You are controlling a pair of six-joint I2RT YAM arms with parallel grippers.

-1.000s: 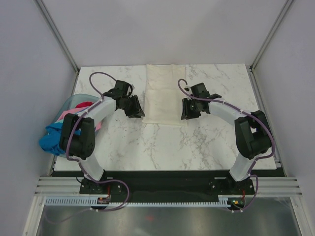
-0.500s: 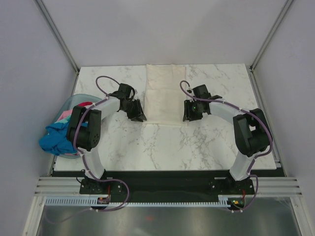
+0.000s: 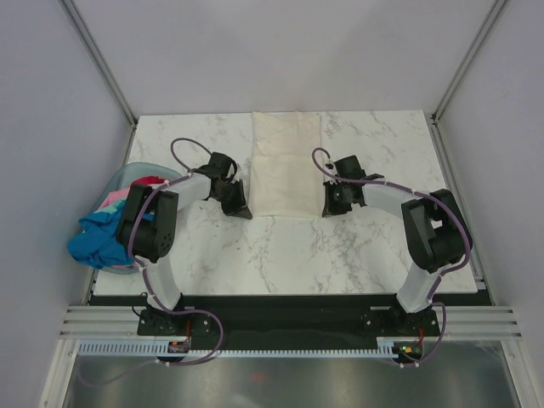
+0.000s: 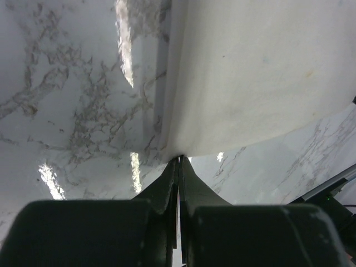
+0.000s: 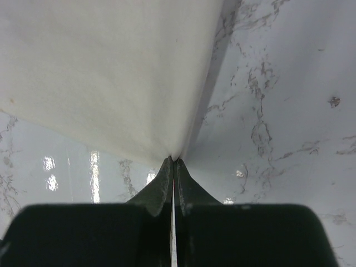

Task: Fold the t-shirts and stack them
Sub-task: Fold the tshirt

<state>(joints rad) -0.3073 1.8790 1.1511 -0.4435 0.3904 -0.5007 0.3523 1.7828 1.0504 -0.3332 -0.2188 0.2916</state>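
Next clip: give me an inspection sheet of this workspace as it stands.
Surface: white marble-patterned table.
Job's things: cream t-shirt folded into a long strip, flat at mid-table; coloured shirts heaped in the pale blue basket at the left edge.
Clutter: nothing seen.
Grippers: left pincer and right pincer each shut on a near corner of the cream t-shirt.
Cables: purple cables loop over both arms, off the cloth.
Surroundings: grey walls with metal frame posts.

Cream-white t-shirt (image 3: 285,166) lies flat, folded lengthwise
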